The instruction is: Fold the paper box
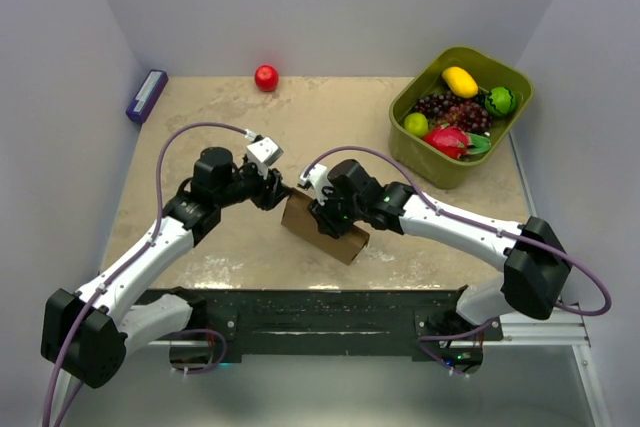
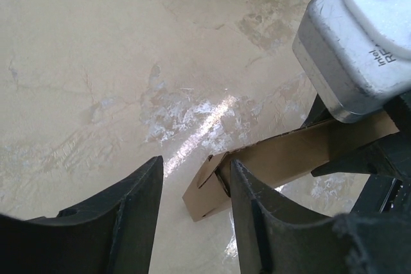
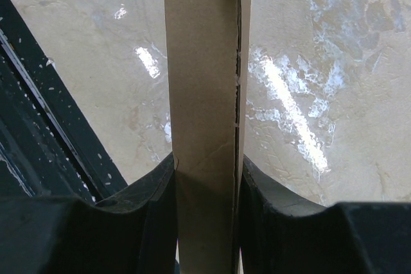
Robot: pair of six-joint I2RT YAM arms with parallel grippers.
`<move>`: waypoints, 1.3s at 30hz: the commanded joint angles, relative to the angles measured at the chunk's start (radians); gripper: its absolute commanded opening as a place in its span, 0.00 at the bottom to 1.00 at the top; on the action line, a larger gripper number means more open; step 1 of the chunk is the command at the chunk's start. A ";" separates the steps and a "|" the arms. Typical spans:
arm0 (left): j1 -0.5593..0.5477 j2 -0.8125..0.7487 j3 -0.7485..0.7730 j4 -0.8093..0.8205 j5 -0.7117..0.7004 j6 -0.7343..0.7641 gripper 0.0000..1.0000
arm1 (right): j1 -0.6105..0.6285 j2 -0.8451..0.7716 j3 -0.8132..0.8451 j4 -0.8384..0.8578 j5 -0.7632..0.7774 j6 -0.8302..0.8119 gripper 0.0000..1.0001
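From above, I'm seeing the paper box (image 1: 327, 229) held up at a tilt over the near middle of the table (image 1: 330, 127), with both arms meeting over it. The right gripper (image 1: 322, 209) is pinching its top edge and the left gripper (image 1: 278, 190) is hovering at its left end. A green bin (image 1: 440, 172) of toy fruit is sitting at the far right, a red ball (image 1: 266, 78) at the far edge and a purple box (image 1: 146, 95) at the far left corner. In the left wrist view, the left gripper (image 2: 194, 165) is showing its fingers (image 2: 135, 216) spread apart, with the paper box's notched end (image 2: 212, 187) just beside the right one; I cannot tell if they are touching. A grey camera housing (image 2: 350, 49) is reading "intel RE", the rest cut off. In the right wrist view, the right gripper (image 3: 205, 171) is clamping its fingers (image 3: 151, 222) on the paper box (image 3: 202, 81), which is running straight up the middle, with a black rail (image 3: 38, 126) lying at the left.
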State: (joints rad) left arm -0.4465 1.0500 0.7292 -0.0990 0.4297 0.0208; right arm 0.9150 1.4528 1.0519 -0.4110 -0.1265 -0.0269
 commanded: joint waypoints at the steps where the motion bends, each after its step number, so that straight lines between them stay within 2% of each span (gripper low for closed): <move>1: -0.004 -0.016 0.019 0.022 -0.011 0.016 0.45 | -0.001 0.029 -0.003 0.035 -0.035 -0.010 0.30; 5: -0.004 -0.018 0.018 0.022 -0.005 0.014 0.36 | -0.001 0.026 -0.004 0.034 -0.028 -0.010 0.30; 14: -0.004 -0.012 0.015 0.027 0.015 0.010 0.28 | -0.001 0.031 -0.001 0.031 -0.021 -0.010 0.29; 22: -0.006 -0.018 0.007 0.024 0.044 0.014 0.14 | -0.001 0.034 -0.001 0.032 -0.012 -0.010 0.29; 27: -0.008 -0.018 0.001 0.016 0.113 0.021 0.02 | -0.001 0.032 -0.001 0.031 -0.007 -0.010 0.29; 30: -0.011 -0.022 -0.002 0.015 0.121 0.024 0.00 | -0.001 0.032 -0.001 0.031 -0.007 -0.010 0.29; 32: -0.011 -0.025 -0.002 0.015 0.113 0.024 0.01 | -0.001 0.031 -0.001 0.032 -0.007 -0.010 0.29; 35: -0.011 -0.027 -0.001 0.012 0.066 0.024 0.14 | 0.001 0.027 -0.003 0.031 -0.010 -0.011 0.29; 36: -0.011 -0.027 0.001 0.009 0.037 0.022 0.24 | -0.001 0.024 -0.004 0.031 -0.010 -0.010 0.29; 39: -0.011 -0.033 0.004 0.007 -0.002 0.019 0.38 | -0.002 0.024 -0.004 0.034 -0.015 -0.008 0.29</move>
State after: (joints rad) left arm -0.4522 1.0416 0.7265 -0.0998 0.4847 0.0284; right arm 0.9142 1.4593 1.0519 -0.4026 -0.1242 -0.0257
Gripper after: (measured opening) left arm 0.308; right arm 0.377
